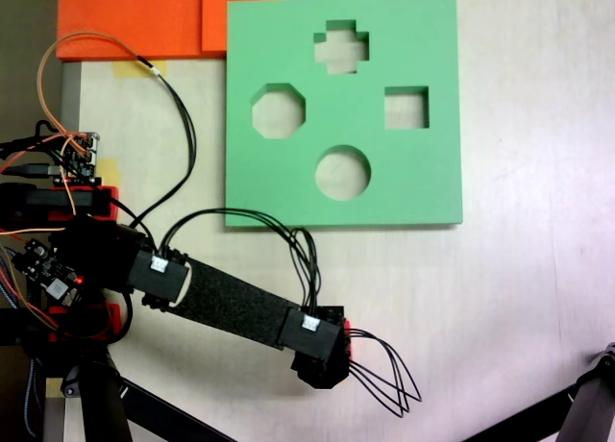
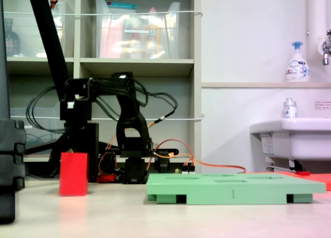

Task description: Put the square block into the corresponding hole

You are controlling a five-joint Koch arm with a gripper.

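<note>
The square block (image 2: 73, 174) is a bright red cube that stands on the table, left of the green board (image 2: 232, 189). The gripper (image 2: 91, 154) hangs down at a slight tilt, right at the block. Its black fingers are partly hidden behind the block, so I cannot tell whether they grip it. From above, the gripper (image 1: 322, 363) points down near the table's front edge, with a red sliver (image 1: 345, 331) at its side. The corresponding hole (image 1: 406, 108) is the square cutout at the right of the green board (image 1: 269, 38), well away from the gripper.
The board also has a cross cutout (image 1: 341, 46), an octagonal cutout (image 1: 279, 111) and a round cutout (image 1: 342, 172). Orange foam slabs (image 1: 135, 19) lie at the back left. Black cables (image 1: 384, 375) loop off the wrist. A tripod leg (image 1: 586, 404) stands at the front right.
</note>
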